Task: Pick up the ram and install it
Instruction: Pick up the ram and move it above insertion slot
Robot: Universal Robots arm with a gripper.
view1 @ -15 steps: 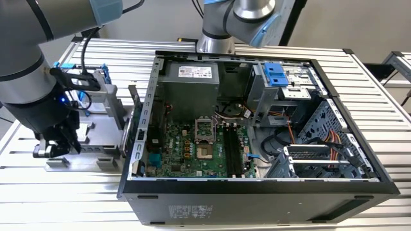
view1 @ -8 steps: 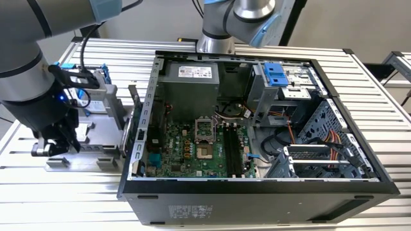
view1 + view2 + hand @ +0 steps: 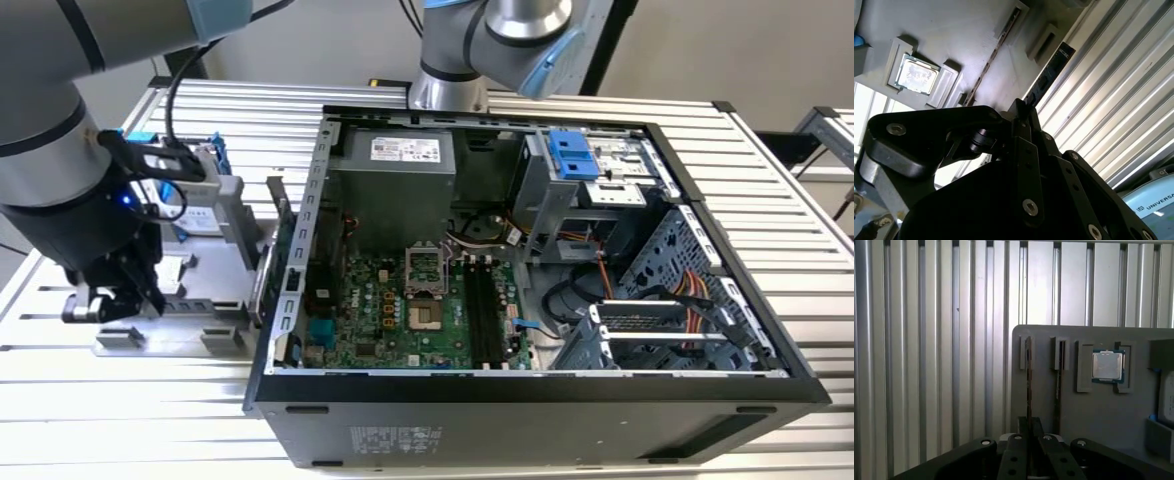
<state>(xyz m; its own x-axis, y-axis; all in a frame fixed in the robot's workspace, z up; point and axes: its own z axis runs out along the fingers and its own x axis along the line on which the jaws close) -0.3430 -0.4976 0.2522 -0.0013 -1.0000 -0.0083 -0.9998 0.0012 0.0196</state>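
Exterior view's left has the claw point(image 3: 120, 300) over the gray tray point(image 3: 174, 340) on the surface point(image 3: 134, 405); the open computer point(image 3: 534, 410) sits at the exterior view's right. In the first wrist view it pinches the ram point(image 3: 1028, 375), held on edge above the tray. Light, stiff, breakable, I think; hold its flat sides.

Grey arm point(image 3: 54, 130), blue caps point(image 3: 550, 62), black screwed hand point(image 3: 1029, 422)

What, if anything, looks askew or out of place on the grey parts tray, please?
Nothing stands out. In the first wrist view, the ram is held above the tray, the neighbouring stick stands straight in the slots of the tray, the processor sits square in its recess, and the claw lines up with the ram.
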